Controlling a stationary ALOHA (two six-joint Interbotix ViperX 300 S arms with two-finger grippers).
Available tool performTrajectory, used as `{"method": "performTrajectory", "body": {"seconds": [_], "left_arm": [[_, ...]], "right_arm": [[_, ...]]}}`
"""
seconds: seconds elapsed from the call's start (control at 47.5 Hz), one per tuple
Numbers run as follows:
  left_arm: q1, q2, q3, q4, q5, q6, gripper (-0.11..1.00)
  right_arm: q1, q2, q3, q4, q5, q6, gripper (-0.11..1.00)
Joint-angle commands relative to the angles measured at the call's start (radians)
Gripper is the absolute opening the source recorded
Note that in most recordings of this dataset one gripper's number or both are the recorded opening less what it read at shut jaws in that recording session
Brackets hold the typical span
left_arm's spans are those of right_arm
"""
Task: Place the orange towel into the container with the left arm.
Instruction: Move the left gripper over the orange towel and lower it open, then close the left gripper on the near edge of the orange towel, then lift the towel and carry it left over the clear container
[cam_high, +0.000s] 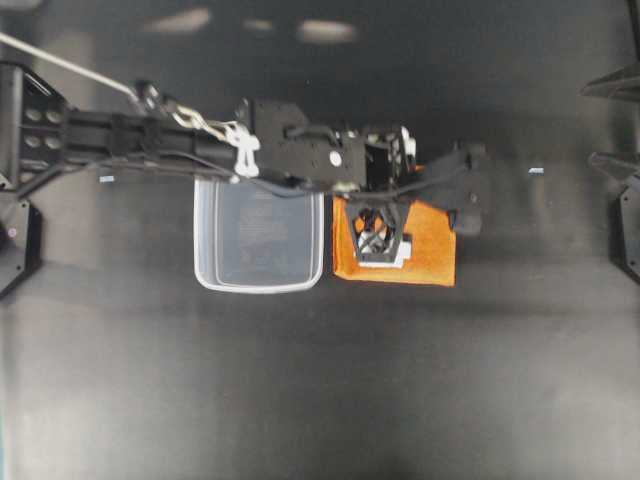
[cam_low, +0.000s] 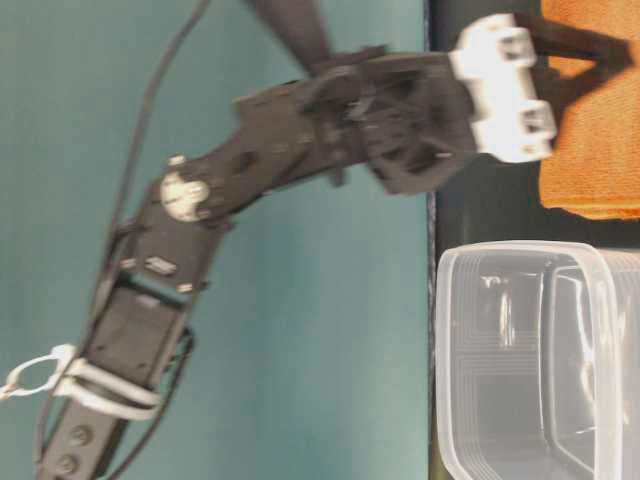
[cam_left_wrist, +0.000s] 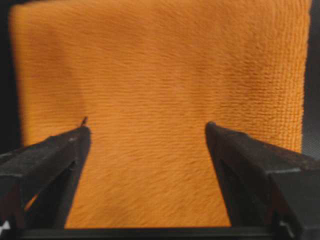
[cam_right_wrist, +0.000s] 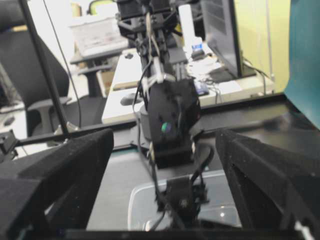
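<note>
The orange towel (cam_high: 432, 250) lies flat on the dark table, just right of the clear, empty container (cam_high: 258, 286). My left arm reaches over the container's far edge. Its gripper (cam_high: 400, 205) points down over the towel, open, with nothing held. In the left wrist view the towel (cam_left_wrist: 160, 65) fills the frame and the gripper (cam_left_wrist: 147, 130) has one finger (cam_left_wrist: 60, 155) on each side over the cloth. In the table-level view the gripper (cam_low: 575, 45) is at the towel (cam_low: 600, 140), beside the container (cam_low: 500, 252). My right gripper (cam_high: 600, 122) stays open and empty at the far right.
The right wrist view shows its open gripper (cam_right_wrist: 165, 135) facing the left arm (cam_right_wrist: 172, 115) and the container (cam_right_wrist: 142, 200). A white cable (cam_high: 70, 65) runs to the left arm. Dark table surface (cam_high: 320, 390) stretches in front.
</note>
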Motion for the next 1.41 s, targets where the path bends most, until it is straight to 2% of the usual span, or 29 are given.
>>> {"method": "performTrajectory", "body": {"seconds": [0.0, 0.231, 0.337, 0.421, 0.61, 0.673, 0.863, 0.989, 1.094, 1.263, 1.389], "left_arm": [[-0.002, 0.017, 0.002, 0.003, -0.018, 0.0, 0.89], [-0.002, 0.031, 0.015, 0.003, -0.035, 0.002, 0.87], [-0.002, 0.029, 0.02, 0.005, -0.034, 0.0, 0.82], [-0.005, 0.029, 0.021, 0.003, -0.032, 0.0, 0.68], [-0.002, 0.008, 0.014, 0.003, -0.029, 0.002, 0.17], [0.009, -0.014, 0.009, 0.003, -0.029, 0.002, 0.06], [0.02, -0.141, 0.0, 0.005, 0.002, 0.0, 0.06], [0.009, -0.285, -0.011, 0.005, 0.081, 0.0, 0.06], [0.011, -0.402, 0.017, 0.005, 0.144, 0.0, 0.06], [0.02, -0.546, 0.14, 0.005, 0.215, -0.002, 0.06], [0.029, -0.627, 0.298, 0.003, 0.209, 0.0, 0.06]], "right_arm": [[-0.002, 0.005, -0.018, 0.003, -0.002, -0.002, 0.8], [-0.002, 0.005, -0.018, 0.003, 0.005, -0.002, 0.8], [-0.002, 0.005, -0.018, 0.003, 0.008, -0.002, 0.79], [-0.002, 0.005, -0.018, 0.003, 0.009, -0.002, 0.79], [-0.002, 0.005, -0.018, 0.003, 0.017, -0.003, 0.79], [-0.002, 0.005, -0.018, 0.003, 0.02, -0.003, 0.79], [-0.003, 0.005, -0.018, 0.003, 0.028, -0.002, 0.79], [-0.002, 0.003, -0.018, 0.002, 0.029, -0.002, 0.79], [-0.002, 0.003, -0.015, 0.003, 0.029, -0.003, 0.79], [-0.002, 0.003, -0.003, 0.003, 0.029, -0.002, 0.79], [-0.002, 0.003, 0.002, 0.002, 0.029, -0.002, 0.79]]}}
